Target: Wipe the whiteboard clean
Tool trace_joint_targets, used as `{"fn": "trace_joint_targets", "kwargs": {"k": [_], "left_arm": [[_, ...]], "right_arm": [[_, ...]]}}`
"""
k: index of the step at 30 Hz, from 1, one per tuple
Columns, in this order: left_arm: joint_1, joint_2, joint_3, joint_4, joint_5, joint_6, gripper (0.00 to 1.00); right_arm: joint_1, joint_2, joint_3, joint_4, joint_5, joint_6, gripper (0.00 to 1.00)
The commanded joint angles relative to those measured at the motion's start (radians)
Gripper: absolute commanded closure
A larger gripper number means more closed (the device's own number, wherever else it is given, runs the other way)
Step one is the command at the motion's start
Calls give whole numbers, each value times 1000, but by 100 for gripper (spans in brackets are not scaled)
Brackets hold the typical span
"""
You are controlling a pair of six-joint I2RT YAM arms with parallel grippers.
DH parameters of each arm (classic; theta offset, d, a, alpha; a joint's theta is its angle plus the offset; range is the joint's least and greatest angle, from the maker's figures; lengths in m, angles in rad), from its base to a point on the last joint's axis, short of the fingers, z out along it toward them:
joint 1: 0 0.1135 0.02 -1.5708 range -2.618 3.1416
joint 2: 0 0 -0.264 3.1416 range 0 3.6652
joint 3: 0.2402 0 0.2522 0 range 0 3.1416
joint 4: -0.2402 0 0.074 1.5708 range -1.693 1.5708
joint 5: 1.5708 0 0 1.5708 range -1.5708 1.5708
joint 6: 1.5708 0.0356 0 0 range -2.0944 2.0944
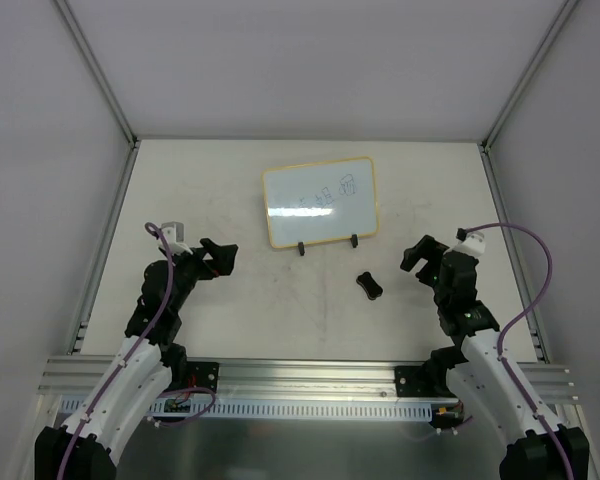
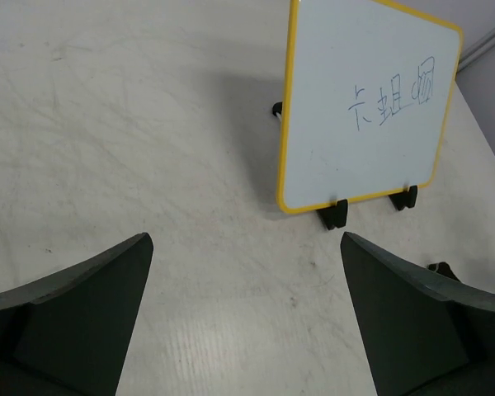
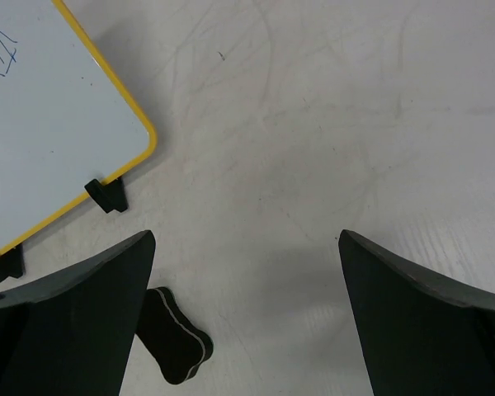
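The whiteboard (image 1: 320,200) stands on its two black feet (image 1: 301,249) toward the middle of the table (image 1: 220,320), leaning back, with blue writing (image 1: 330,193) on its upper right part. Just in front, off its right foot, lies a small black bone-shaped block (image 1: 369,285) — the eraser, I'd judge. Both arms are empty: the left gripper (image 1: 223,258) and the right gripper (image 1: 416,255) have their jaws spread wide. The right one is nearer the block, so I'd have it take the block across its narrow waist first — the left could steady the frame, since a light board on feet may skid or tip under a wipe.
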Motion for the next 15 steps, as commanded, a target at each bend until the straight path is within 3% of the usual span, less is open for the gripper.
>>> {"fn": "trace_joint_targets", "kwargs": {"k": [1,10,15], "left_arm": [[2,-1,2,34,60,42,1],[2,-4,-16,71,57,39,1],[2,69,21,65,33,13,1]], "right_arm": [[3,-14,-3,46,6,14,1],[4,-11,3,40,-2,23,1],[3,6,-4,40,42,57,1]]}}
